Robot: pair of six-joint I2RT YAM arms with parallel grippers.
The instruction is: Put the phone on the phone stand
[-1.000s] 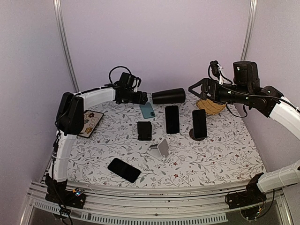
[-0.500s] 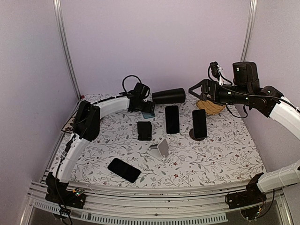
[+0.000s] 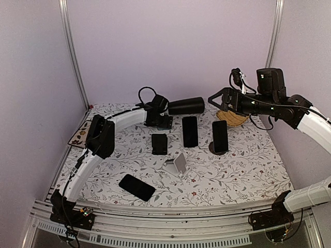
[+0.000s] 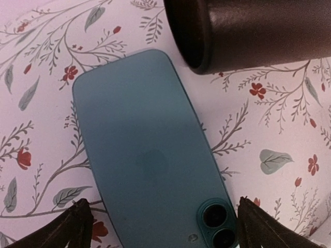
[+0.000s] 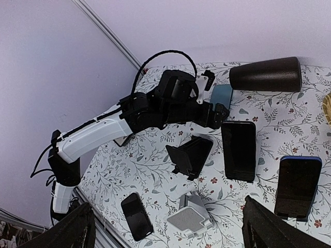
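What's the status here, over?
Left fingers open, straddling the teal phone. Phone flat, camera side up, not lifted. Right fingers open, empty, aloft. Tipped dark cup crowds the phone's far corner.

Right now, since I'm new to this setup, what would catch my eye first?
The left gripper hangs open over a teal phone lying camera-side up at the back of the floral cloth, beside a dark cylinder on its side. Black phones lie scattered around an empty silver stand in the middle. The right gripper hovers open, raised at the right.
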